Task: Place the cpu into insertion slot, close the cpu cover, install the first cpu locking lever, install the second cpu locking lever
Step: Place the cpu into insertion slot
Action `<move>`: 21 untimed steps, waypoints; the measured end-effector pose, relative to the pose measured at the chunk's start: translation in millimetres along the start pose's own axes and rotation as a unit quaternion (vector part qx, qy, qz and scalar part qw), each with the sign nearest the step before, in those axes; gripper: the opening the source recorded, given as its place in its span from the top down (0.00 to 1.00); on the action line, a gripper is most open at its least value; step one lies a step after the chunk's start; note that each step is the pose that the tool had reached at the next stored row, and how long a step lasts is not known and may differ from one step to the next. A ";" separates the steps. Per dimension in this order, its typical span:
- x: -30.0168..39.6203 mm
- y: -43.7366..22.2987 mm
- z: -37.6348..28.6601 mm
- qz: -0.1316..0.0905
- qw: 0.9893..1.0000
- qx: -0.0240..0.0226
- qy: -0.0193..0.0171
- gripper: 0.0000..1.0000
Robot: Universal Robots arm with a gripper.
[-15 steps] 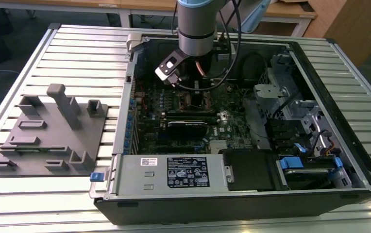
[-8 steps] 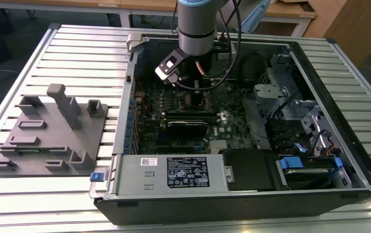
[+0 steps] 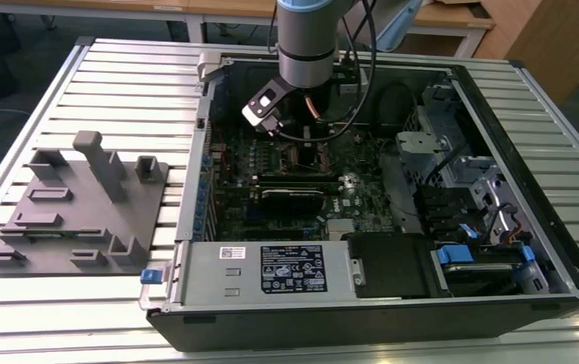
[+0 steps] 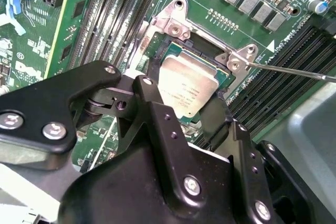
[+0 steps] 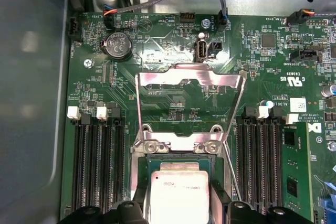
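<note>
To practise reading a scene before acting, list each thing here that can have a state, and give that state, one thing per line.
End effector: shut on the processor chip, at the socket.
Processor chip: gripped at its edges; seating unclear.
Socket cover: swung open.
Locking lever: released, sticking out from the socket.
Computer case: lying flat, side open.
</note>
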State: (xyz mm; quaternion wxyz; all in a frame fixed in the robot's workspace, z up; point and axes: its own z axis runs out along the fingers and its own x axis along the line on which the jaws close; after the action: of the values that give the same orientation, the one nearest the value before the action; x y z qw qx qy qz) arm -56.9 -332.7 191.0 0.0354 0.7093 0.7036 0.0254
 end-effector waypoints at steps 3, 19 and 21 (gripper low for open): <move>0.0 -0.1 0.7 0.000 1.000 0.000 0.000 0.45; 0.2 0.1 0.0 0.000 1.000 0.000 0.000 0.45; 0.1 0.1 -0.7 0.000 1.000 0.000 0.000 0.45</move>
State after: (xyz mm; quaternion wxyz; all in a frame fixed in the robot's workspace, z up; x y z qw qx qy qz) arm -56.8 -332.5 191.7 0.0353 0.7093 0.7036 0.0257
